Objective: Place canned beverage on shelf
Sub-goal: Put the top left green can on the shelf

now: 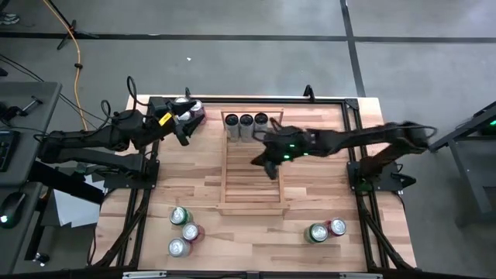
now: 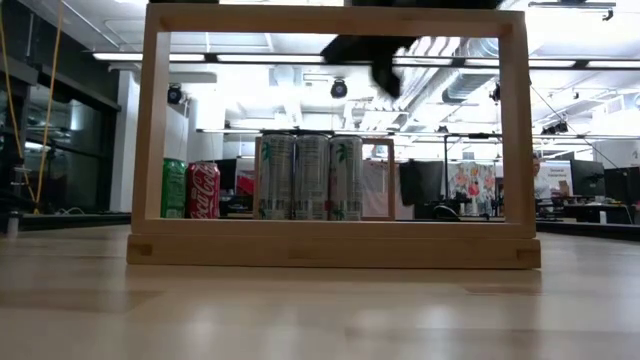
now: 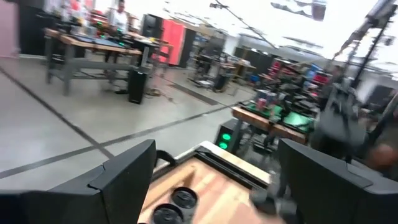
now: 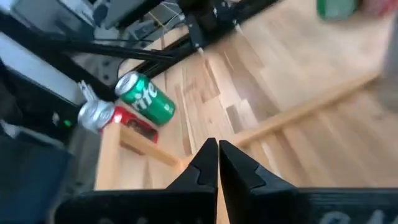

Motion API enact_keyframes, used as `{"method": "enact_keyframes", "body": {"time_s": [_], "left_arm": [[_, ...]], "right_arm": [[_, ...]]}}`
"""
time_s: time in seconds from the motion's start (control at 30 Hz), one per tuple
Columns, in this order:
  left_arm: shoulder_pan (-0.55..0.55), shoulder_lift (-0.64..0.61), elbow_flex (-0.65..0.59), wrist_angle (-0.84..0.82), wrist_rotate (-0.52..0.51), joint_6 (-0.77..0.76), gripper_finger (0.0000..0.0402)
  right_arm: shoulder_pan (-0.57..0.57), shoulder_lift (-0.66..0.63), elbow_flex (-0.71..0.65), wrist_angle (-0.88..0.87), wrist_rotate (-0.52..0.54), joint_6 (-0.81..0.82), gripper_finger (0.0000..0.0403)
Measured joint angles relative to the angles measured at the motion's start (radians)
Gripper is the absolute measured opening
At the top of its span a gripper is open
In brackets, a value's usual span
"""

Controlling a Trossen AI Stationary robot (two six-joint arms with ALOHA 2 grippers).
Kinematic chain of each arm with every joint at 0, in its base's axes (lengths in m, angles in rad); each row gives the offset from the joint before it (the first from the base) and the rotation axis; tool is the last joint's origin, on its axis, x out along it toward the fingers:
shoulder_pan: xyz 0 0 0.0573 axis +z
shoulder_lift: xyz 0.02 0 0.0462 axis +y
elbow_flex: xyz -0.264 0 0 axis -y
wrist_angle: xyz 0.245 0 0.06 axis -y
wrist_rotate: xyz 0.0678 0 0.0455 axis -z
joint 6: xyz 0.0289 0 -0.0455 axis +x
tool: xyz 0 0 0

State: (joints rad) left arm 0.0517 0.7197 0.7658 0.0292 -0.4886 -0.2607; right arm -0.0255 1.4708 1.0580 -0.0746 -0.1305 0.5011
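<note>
The shelf is a light-wood slatted rack lying at the table's middle. Three silver cans stand upright in a row at its far end and show through its frame in the low view. My right gripper hangs shut above the shelf's slats, just near of the silver cans, with nothing in it; its fingertips are pressed together. My left gripper is raised at the far left, level, its fingers wide open around nothing. A green can and a red can stand at the table's far left corner.
Three cans stand near the front left edge and two cans near the front right. Black frame bars run along the table's sides and far edge. Bare planks lie on either side of the shelf.
</note>
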Motion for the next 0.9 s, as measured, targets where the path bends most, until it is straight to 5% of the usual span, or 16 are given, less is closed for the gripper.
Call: {"method": "enact_keyframes", "body": {"time_s": [0.23, 0.53, 0.9], "left_arm": [[0.0, 0.002, 0.0, -0.002, 0.113, 0.001, 0.0329], [0.0, 0.002, 0.0, -0.001, 0.122, 0.001, 0.0329], [0.0, 0.002, 0.0, -0.001, 0.119, 0.001, 0.0329]], "right_arm": [[0.044, -0.279, 0.0, -0.211, 0.266, -0.189, 0.0], [0.043, -0.44, 0.0, -0.196, 0.271, -0.24, 0.0], [0.043, -0.436, 0.0, -0.195, 0.271, -0.249, 0.0]]}}
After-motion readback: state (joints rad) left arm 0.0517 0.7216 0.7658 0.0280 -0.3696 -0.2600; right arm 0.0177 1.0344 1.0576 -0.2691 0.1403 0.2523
